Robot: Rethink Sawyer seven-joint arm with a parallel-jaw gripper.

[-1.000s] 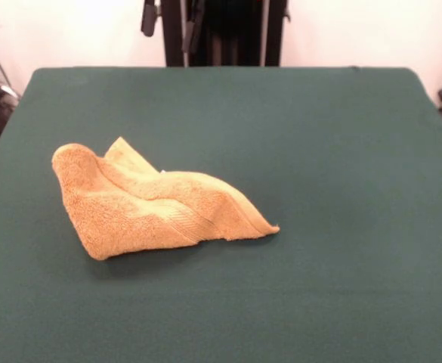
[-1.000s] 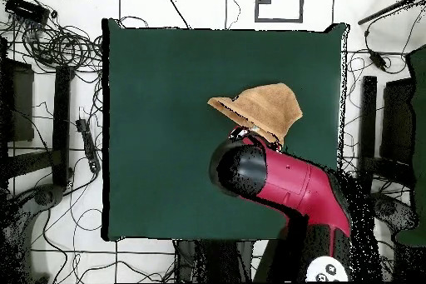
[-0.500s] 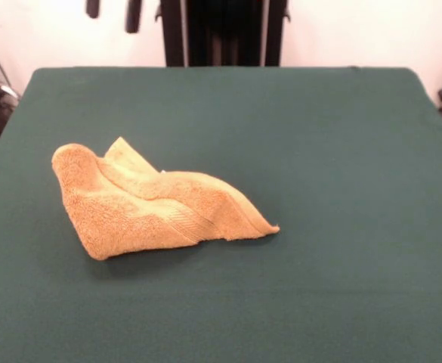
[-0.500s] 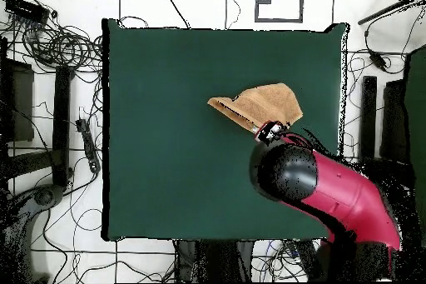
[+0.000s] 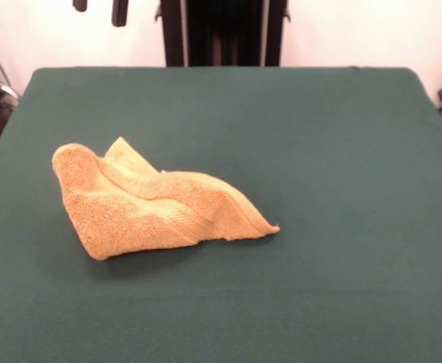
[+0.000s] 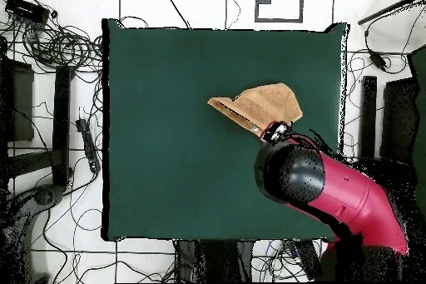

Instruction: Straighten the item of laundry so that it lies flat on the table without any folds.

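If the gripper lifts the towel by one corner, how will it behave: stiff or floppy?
Probably floppy: the towel lies crumpled in soft folds, so it would likely drape and partly unfold. Its terry pile on the felt-like table suggests a push would bunch it, not slide it. It seems light.

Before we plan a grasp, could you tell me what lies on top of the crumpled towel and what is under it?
Nothing rests on the towel; it is folded over itself. The gripper is well above, at the top edge. Beneath is the green table; the towel's lower layers are covered.
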